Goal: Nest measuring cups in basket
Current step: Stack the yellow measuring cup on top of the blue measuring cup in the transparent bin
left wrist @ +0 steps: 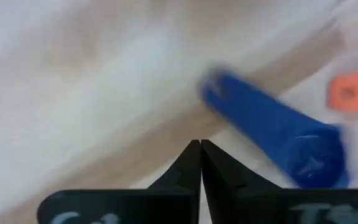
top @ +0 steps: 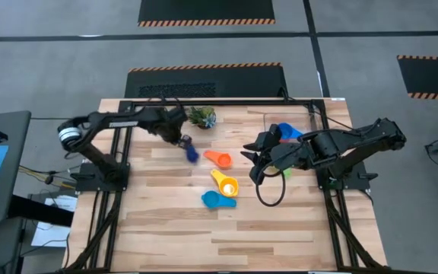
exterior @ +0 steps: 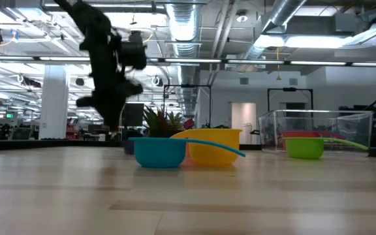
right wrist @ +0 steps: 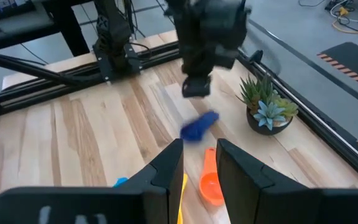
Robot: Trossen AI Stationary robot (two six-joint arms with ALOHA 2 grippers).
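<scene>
My left gripper (left wrist: 201, 149) is shut and hovers just above the table near the plant, also visible in the right wrist view (right wrist: 194, 92). The dark blue cup (left wrist: 278, 134) sits just past its fingertips, untouched; whether it rests on the table I cannot tell. The same cup (top: 191, 151) shows in the high view. My right gripper (right wrist: 201, 158) is open over mid-table, right of the orange cup (top: 219, 159). The yellow cup (top: 225, 184) and light blue cup (top: 217, 199) stand on the wood. The clear basket (exterior: 344, 124) holds a blue cup (top: 286, 132) and a red cup (exterior: 302, 134). The green cup (exterior: 304, 148) stands in front of it.
A small spiky potted plant (top: 201, 116) stands at the far edge, close to my left gripper (top: 181, 137). A black cable loop (top: 271, 194) hangs under my right arm. Bare wood (top: 204, 236) stretches toward the near edge.
</scene>
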